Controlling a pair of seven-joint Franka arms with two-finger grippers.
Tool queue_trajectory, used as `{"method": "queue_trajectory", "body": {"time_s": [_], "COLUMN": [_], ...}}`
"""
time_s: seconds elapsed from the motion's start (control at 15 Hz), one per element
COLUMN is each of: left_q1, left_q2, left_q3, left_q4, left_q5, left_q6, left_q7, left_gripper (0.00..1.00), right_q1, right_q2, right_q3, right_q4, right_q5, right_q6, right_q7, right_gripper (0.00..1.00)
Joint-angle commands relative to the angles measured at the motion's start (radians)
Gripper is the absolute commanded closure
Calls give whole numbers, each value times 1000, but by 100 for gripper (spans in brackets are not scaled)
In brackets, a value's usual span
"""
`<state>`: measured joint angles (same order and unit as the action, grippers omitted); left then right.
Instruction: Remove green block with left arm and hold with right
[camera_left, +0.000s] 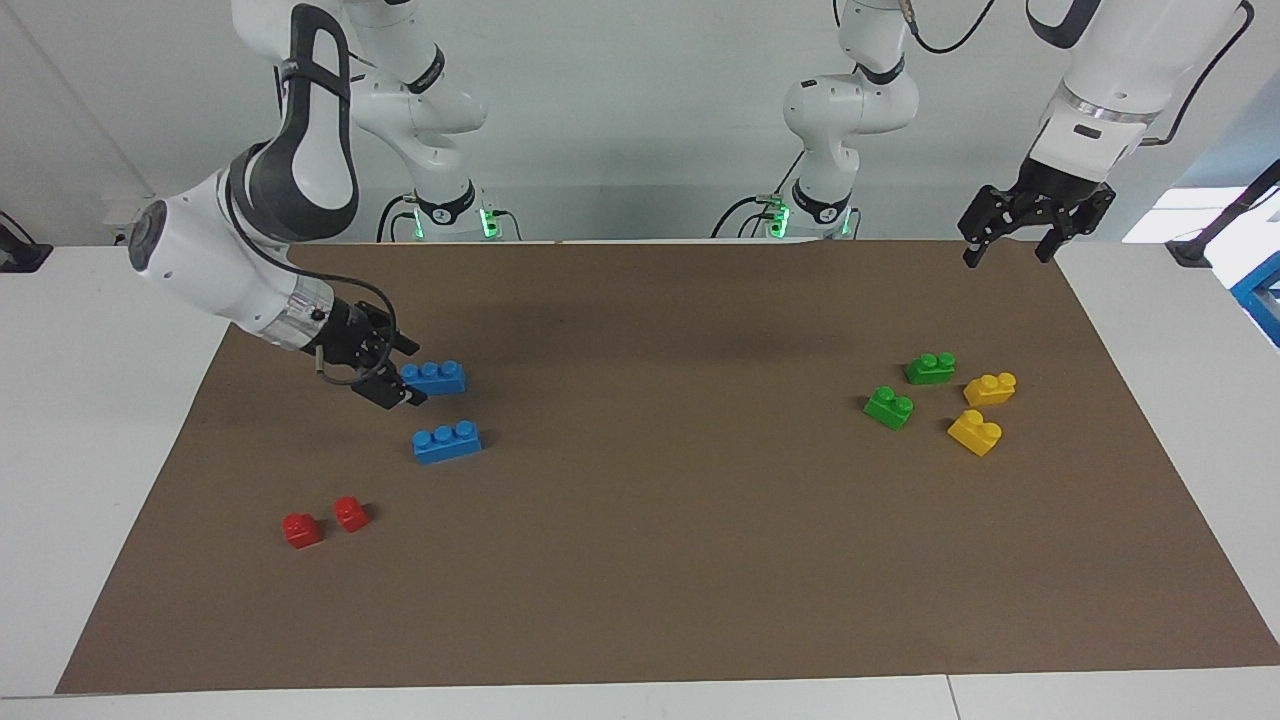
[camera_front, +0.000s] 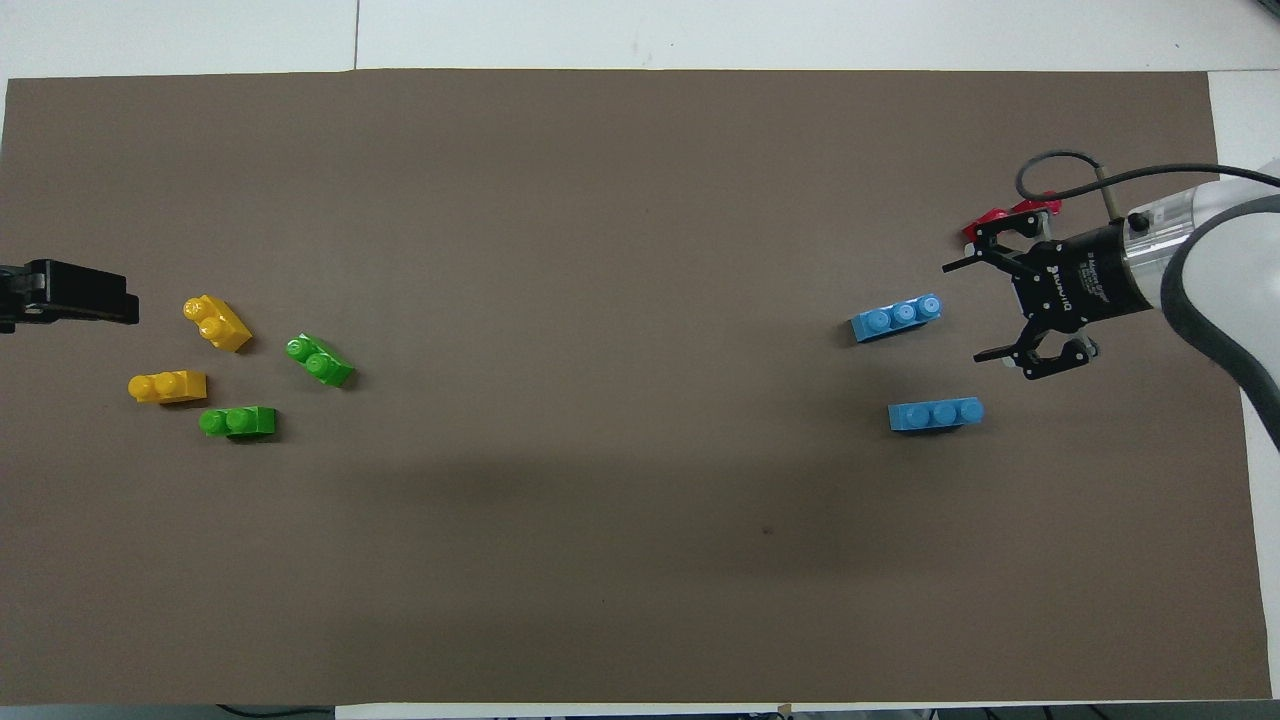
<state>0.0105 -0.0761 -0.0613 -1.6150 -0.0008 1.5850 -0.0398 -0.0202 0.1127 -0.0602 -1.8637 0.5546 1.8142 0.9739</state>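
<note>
Two green blocks lie on the brown mat toward the left arm's end, one (camera_left: 930, 368) (camera_front: 238, 421) nearer to the robots than the other (camera_left: 889, 407) (camera_front: 320, 360). Each is on its own, joined to nothing. My left gripper (camera_left: 1006, 252) (camera_front: 100, 295) is open and empty, raised in the air over the mat's edge at that end, well apart from the green blocks. My right gripper (camera_left: 408, 372) (camera_front: 965, 311) is open and empty, raised in the air near two blue bricks toward the right arm's end.
Two yellow bricks (camera_left: 990, 388) (camera_left: 975, 432) lie beside the green blocks. Two blue three-stud bricks (camera_left: 433, 377) (camera_left: 447, 441) lie by the right gripper. Two red blocks (camera_left: 301, 530) (camera_left: 351, 513) lie farther from the robots than the blue ones.
</note>
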Motion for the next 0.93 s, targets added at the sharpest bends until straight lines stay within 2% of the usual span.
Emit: {"method": "queue_trajectory", "body": {"time_s": [0.0, 0.13, 0.33, 0.6, 0.87], "left_q1": [0, 8, 9, 13, 13], "left_q2": [2, 12, 12, 10, 7], "left_q3": [1, 0, -6, -11, -8], "left_q4": [61, 87, 87, 87, 87], "left_q5": [11, 19, 19, 12, 5], "left_q6": [-72, -111, -114, -100, -100], "left_q7": [18, 20, 61, 63, 54], "left_gripper": [0, 0, 0, 0, 0], "right_q1": [-43, -46, -43, -46, -32], "right_q2": [-66, -115, -162, -163, -172], "right_q3": [8, 11, 13, 11, 23], "right_q4": [35, 72, 129, 211, 271], "right_q5": [-38, -123, -212, -300, -399], "right_q6": [-91, -130, -177, -210, -266], "right_q7": [-1, -47, -213, -492, -645], "right_gripper": [0, 0, 0, 0, 0]}}
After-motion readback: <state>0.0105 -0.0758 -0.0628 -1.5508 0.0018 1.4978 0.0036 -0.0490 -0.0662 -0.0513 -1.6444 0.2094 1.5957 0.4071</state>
